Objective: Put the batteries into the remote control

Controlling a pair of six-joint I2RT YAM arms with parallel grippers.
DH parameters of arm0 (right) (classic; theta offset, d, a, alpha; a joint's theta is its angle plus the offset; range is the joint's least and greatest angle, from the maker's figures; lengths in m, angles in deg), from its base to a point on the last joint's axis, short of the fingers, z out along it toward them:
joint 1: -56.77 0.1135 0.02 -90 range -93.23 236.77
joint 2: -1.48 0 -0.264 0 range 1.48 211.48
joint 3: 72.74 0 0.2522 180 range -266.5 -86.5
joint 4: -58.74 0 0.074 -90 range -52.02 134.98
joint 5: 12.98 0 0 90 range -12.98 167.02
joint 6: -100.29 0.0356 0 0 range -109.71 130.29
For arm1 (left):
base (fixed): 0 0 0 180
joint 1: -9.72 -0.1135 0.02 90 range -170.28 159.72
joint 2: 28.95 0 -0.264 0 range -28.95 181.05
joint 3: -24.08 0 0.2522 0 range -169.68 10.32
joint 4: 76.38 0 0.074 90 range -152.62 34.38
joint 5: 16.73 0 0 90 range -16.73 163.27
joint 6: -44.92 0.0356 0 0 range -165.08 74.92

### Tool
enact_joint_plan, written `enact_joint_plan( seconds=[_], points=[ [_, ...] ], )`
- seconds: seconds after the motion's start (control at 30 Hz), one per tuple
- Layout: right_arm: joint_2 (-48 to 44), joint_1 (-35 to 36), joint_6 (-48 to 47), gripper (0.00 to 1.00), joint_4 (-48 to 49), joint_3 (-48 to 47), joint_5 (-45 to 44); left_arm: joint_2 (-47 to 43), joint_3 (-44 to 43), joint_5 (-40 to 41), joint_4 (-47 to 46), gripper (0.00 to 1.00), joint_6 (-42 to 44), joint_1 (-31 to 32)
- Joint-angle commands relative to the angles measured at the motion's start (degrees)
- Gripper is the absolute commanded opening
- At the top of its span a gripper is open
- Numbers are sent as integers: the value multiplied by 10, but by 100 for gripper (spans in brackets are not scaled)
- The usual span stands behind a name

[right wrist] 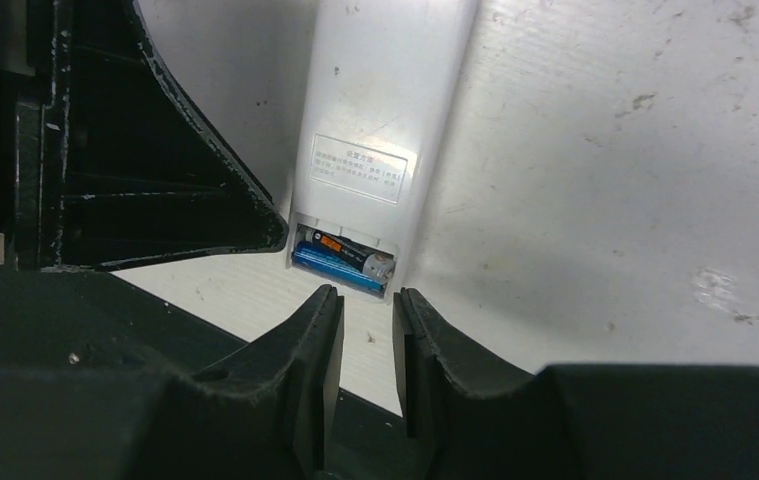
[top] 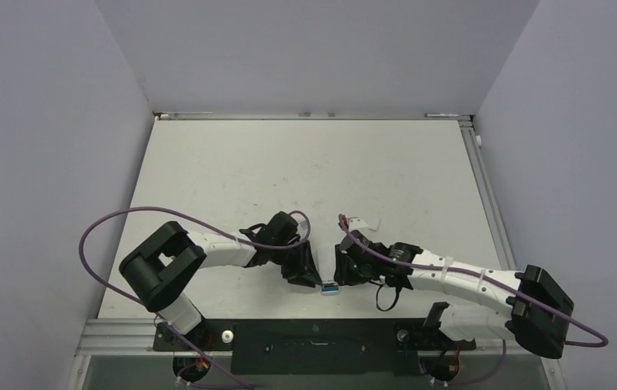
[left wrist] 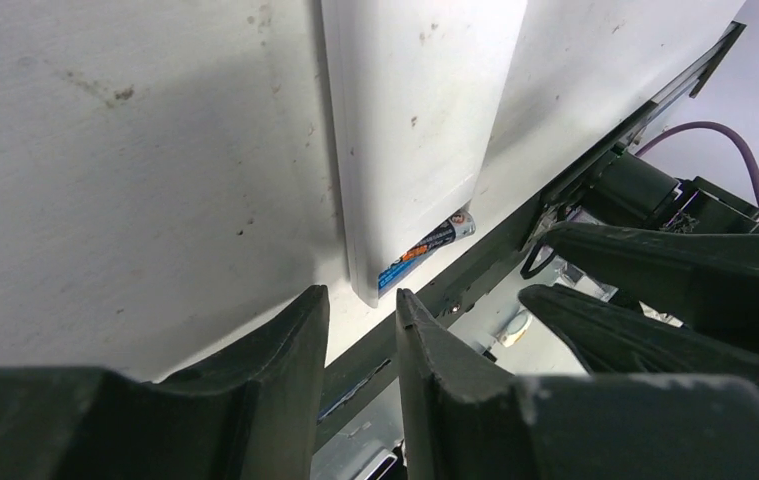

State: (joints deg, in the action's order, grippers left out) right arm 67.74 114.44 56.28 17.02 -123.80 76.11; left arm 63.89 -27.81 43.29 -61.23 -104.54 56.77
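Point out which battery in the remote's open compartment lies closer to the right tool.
The blue battery: it lies at the open end of the remote control, nearest the right tool; the metal-tipped black battery sits behind it.

**Colour reference: handset, cells, desk**
The white rectangular plastic remote control [right wrist: 375, 110] carries a pale label [right wrist: 360, 168] printed in grey text. The slim blue cylindrical battery [right wrist: 327, 264] is plain. The slim black cylindrical battery [right wrist: 347, 246] has orange marking and a silver tip. The white desk [right wrist: 605, 150] shows dark specks. The left end effector [left wrist: 360, 330] and right end effector [right wrist: 367, 310] are dark green-black.
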Motion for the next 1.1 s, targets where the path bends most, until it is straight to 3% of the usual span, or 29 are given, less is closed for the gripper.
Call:
enact_joint_plan(
  seconds=[0.0, 0.37, 1.07],
  points=[
    [11, -5, 24, 25, 46, 7, 29, 7, -4, 2, -41, 26, -4, 5],
    [34, -5, 42, 19, 61, 19, 37, 22, -4, -4, -53, 13, -7, 12],
    [66, -5, 51, 9, 66, 19, 13, 26, -6, -5, -54, 8, -6, 12]
  ],
)
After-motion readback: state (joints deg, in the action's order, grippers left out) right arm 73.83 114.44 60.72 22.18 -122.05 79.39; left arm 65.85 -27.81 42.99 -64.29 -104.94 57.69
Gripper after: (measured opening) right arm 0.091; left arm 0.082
